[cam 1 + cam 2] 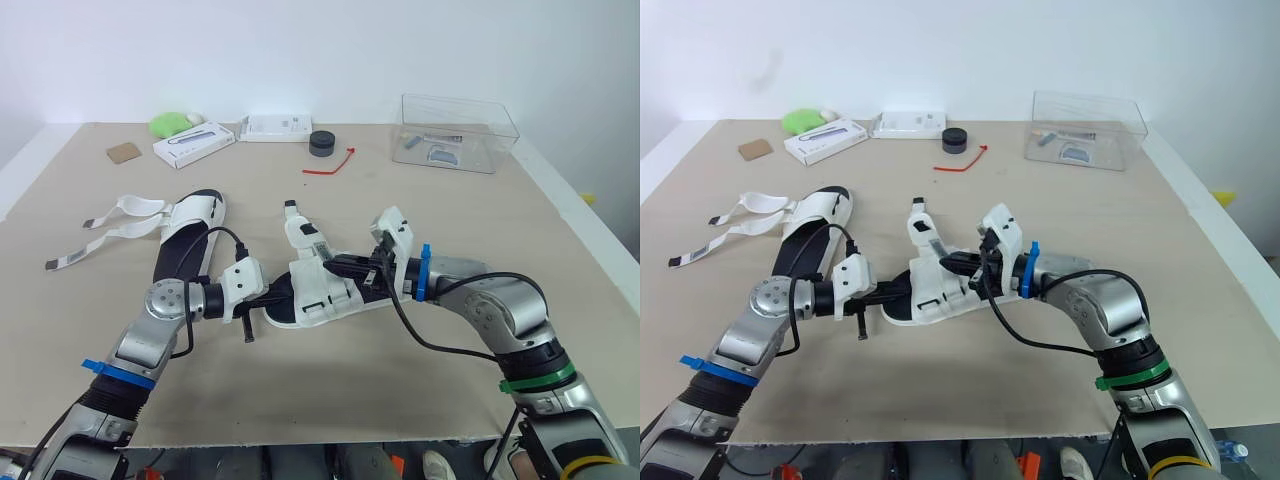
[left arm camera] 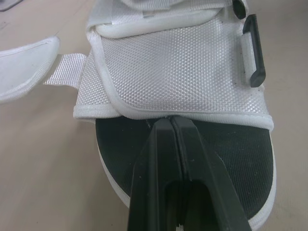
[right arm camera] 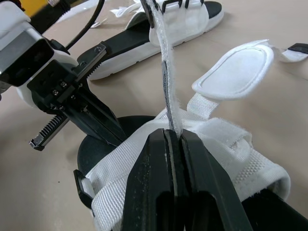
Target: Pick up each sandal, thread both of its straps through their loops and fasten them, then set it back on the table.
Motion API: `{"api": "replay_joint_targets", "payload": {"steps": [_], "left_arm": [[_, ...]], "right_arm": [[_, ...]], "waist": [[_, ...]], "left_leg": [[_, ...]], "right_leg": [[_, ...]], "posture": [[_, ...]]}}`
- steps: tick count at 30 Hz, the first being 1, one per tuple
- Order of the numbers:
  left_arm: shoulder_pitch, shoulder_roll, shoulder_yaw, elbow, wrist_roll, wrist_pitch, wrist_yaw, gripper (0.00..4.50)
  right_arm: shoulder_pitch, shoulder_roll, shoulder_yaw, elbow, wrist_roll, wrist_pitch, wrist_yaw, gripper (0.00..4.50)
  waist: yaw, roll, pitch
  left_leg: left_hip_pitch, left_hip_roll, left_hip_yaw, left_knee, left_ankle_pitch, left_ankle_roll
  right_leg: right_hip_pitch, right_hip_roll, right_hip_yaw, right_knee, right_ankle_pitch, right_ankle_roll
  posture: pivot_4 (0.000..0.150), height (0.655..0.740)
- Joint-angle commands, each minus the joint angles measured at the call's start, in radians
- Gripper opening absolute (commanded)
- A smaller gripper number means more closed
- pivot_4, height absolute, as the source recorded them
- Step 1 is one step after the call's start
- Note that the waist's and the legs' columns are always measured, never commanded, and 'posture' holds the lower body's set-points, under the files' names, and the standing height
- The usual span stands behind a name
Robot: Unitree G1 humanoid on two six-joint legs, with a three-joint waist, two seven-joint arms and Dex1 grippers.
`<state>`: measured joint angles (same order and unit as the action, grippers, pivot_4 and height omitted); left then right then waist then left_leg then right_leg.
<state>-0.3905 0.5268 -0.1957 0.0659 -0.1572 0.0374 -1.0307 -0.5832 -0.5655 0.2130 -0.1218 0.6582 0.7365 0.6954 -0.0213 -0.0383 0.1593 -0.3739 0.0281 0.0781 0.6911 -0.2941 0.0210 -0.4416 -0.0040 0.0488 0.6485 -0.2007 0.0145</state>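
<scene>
A white sandal with a black footbed (image 1: 318, 296) lies mid-table between my two grippers. My left gripper (image 1: 281, 294) is shut at the edge of its mesh upper (image 2: 173, 67), fingertips over the footbed (image 2: 120, 144). My right gripper (image 3: 174, 132) is shut on one strap (image 3: 167, 72), which stands upward from the sandal to a black tip (image 1: 290, 206). A padded white flap (image 3: 236, 72) hangs off its side. The second sandal (image 1: 188, 238) lies to the left, both straps (image 1: 110, 222) loose on the table.
Along the back stand a clear plastic box (image 1: 458, 132), a black round puck (image 1: 322, 143), a red tie (image 1: 330, 165), two white boxes (image 1: 195, 143) and a green object (image 1: 170, 124). A cardboard scrap (image 1: 124, 152) lies at the far left.
</scene>
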Motion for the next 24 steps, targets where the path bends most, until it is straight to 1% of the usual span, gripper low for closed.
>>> {"api": "replay_joint_targets", "payload": {"steps": [1,2,3,10,13,15,16,19,22,24], "left_arm": [[0.010,-0.001,-0.008,-0.009,0.009,-0.009,0.001,0.00],[0.011,0.000,-0.007,-0.010,0.009,-0.010,0.001,0.00],[0.014,0.002,-0.007,-0.012,0.009,-0.011,0.000,0.00],[0.015,0.005,-0.007,-0.011,0.010,-0.014,-0.001,0.00],[0.009,0.003,-0.007,-0.006,0.012,-0.015,0.001,0.00],[0.007,0.001,-0.007,-0.005,0.012,-0.016,0.002,0.00],[0.007,0.000,-0.007,-0.005,0.013,-0.016,0.004,0.00],[0.010,-0.001,-0.010,-0.006,0.015,-0.019,0.005,0.00],[0.014,-0.001,-0.014,-0.010,0.016,-0.022,0.003,0.00],[0.013,-0.002,-0.015,-0.010,0.016,-0.024,0.002,0.00]], "right_arm": [[-0.048,0.007,-0.042,0.030,-0.051,0.009,-0.015,0.73],[-0.048,0.003,-0.043,0.026,-0.078,-0.033,-0.012,0.83],[-0.051,0.003,-0.053,0.017,-0.096,-0.068,-0.014,1.24],[-0.074,0.006,-0.073,0.001,-0.159,-0.151,0.010,1.24],[-0.114,0.025,-0.078,0.024,-0.201,-0.219,0.024,1.24],[-0.147,0.048,-0.078,0.030,-0.200,-0.235,0.049,1.24],[-0.161,0.060,-0.072,0.032,-0.200,-0.238,0.061,1.02],[-0.185,0.090,-0.052,0.051,-0.201,-0.223,0.096,0.07],[-0.209,0.103,-0.004,0.102,-0.235,-0.183,0.130,0.07],[-0.233,0.111,0.031,0.170,-0.278,-0.159,0.131,0.07]], "waist": [[0.000,0.000,0.000],[0.000,0.000,0.000],[0.000,0.000,0.000],[0.000,0.000,0.000],[-0.001,0.000,0.000],[-0.001,0.000,0.000],[-0.001,0.000,0.000],[-0.001,0.000,0.000],[-0.001,0.000,0.000],[-0.001,0.000,0.000]], "left_leg": [[0.000,0.000,0.000,0.000,0.000,0.000],[0.000,0.000,0.000,0.000,0.000,0.000],[0.000,0.000,0.000,0.000,0.000,0.000],[0.000,0.000,0.000,0.000,0.000,0.000],[-0.001,0.000,0.001,0.000,0.000,0.000],[0.000,0.000,0.001,0.000,0.000,0.000],[0.000,0.000,0.001,0.000,0.000,0.000],[0.000,0.000,0.000,0.000,0.000,0.000],[-0.001,0.000,0.000,0.000,0.000,0.000],[-0.001,-0.001,0.001,0.000,0.000,0.000]], "right_leg": [[0.000,0.000,0.000,0.000,0.000,0.000],[0.000,0.000,0.000,0.000,0.000,0.000],[0.000,0.000,0.000,0.000,0.000,0.000],[0.000,0.000,0.000,0.000,0.000,0.001],[0.000,0.000,0.000,0.000,0.000,0.001],[0.000,0.000,0.000,0.000,0.000,0.001],[0.000,0.000,0.000,0.000,0.000,0.001],[0.000,0.000,0.000,0.000,0.000,0.001],[0.000,-0.001,0.000,-0.001,0.000,0.001],[-0.001,-0.001,0.000,-0.001,0.000,0.001]], "posture": [[0.150,0.7400],[0.150,0.7400],[0.150,0.7400],[0.150,0.7400],[0.150,0.7400],[0.150,0.7400],[0.150,0.7400],[0.150,0.7400],[0.150,0.7400],[0.150,0.7400]]}}
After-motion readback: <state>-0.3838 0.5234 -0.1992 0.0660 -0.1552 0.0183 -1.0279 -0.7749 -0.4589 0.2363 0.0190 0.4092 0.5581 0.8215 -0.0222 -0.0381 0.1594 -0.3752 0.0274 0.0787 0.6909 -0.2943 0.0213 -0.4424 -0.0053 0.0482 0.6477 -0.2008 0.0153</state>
